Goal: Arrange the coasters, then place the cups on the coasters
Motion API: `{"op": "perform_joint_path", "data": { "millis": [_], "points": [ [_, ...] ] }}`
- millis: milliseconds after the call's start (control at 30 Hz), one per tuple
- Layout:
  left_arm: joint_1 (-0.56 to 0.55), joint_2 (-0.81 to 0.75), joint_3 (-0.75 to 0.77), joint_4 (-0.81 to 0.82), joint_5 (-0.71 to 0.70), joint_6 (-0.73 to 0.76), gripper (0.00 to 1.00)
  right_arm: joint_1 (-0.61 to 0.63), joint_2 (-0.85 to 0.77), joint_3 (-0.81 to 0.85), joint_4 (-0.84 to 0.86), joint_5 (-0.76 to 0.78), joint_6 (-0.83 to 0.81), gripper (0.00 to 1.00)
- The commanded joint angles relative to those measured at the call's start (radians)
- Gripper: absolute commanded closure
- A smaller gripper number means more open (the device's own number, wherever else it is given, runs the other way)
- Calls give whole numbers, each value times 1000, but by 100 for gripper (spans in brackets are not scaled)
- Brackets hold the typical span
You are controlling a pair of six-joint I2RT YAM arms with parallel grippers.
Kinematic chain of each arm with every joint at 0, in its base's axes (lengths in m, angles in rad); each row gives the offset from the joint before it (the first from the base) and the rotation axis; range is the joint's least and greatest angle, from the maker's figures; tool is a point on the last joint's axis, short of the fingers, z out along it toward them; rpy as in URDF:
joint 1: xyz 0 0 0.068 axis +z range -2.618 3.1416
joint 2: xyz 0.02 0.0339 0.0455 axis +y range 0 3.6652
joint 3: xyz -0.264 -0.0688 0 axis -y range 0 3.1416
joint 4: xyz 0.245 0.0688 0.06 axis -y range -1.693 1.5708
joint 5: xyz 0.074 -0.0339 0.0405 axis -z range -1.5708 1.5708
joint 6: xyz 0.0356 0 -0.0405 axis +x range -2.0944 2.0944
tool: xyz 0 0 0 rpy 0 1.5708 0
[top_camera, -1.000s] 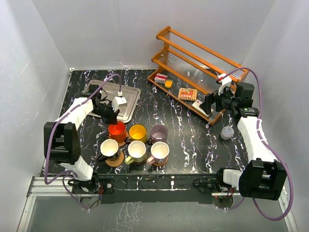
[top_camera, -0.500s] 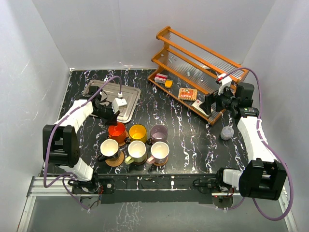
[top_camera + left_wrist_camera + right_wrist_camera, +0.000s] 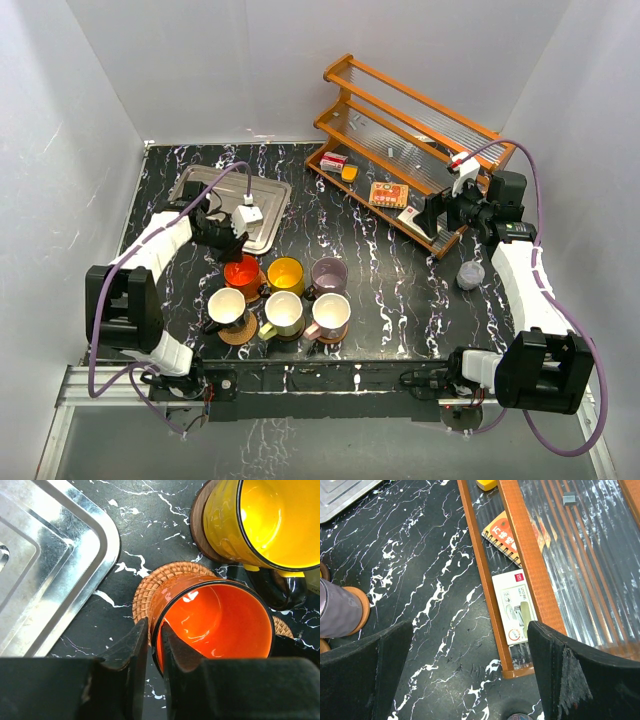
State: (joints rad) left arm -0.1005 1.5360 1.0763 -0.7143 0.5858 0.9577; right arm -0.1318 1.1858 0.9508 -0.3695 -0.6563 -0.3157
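- The left end effector (image 3: pixel 154 652) has one finger inside and one outside the orange mug (image 3: pixel 215 622), with the rim running through the narrow gap between them. Whether they are pinching the wall or only standing beside it, I cannot tell.
- The mug sits directly under those fingers, upright on a woven coaster (image 3: pixel 150 582). The yellow mug (image 3: pixel 260 520) stands just beyond it and the metal tray (image 3: pixel 75 580) lies off to the other side.
- The mug looks like glazed ceramic, so probably stiff, fairly heavy, slick and liable to chip if knocked.
- The rim wall, where the fingers are, seems the best place to hold it. A pinch there should be firm, because the glaze could slip.
- The coaster looks light and springy, so a sideways drag on the mug might shift it on the desk.
- The right end effector (image 3: pixel 470 625) is spread wide and holds nothing. The lilac mug (image 3: pixel 337 607) is off to its left and the wooden rack (image 3: pixel 530 570) is just ahead.
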Motion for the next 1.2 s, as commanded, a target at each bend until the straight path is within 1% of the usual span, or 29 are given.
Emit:
{"op": "perform_joint_path", "data": {
  "millis": [0,333,500,533,567,600,733,767,867,1067,1167],
  "points": [
    [-4,-45,-13,-12,20,6,83,4,-5,-5,53,-3,-5,2],
    [-3,-69,5,-24,1,4,71,4,-6,-3,52,-5,-3,2],
    [-4,-125,34,-1,-39,-44,59,4,-5,9,46,-5,0,2],
    [-4,-138,43,13,-52,-66,54,4,-7,13,44,-1,0,2],
    [-4,-152,48,29,-66,-92,44,4,-8,20,40,3,0,2],
    [-4,-162,51,55,-83,-124,37,4,-10,34,34,8,1,2],
    [-4,-229,53,177,-154,-278,14,11,-13,89,12,21,0,2],
    [-3,-235,55,213,-183,-312,10,17,-8,106,1,30,-6,2],
    [-2,-250,55,292,-266,-401,2,36,8,150,-34,56,-29,2],
    [-2,-275,13,457,-499,-576,1,80,34,207,-71,112,-45,2],
    [-2,-282,-18,511,-560,-602,1,114,52,243,-80,156,-45,2]
  ]
}}
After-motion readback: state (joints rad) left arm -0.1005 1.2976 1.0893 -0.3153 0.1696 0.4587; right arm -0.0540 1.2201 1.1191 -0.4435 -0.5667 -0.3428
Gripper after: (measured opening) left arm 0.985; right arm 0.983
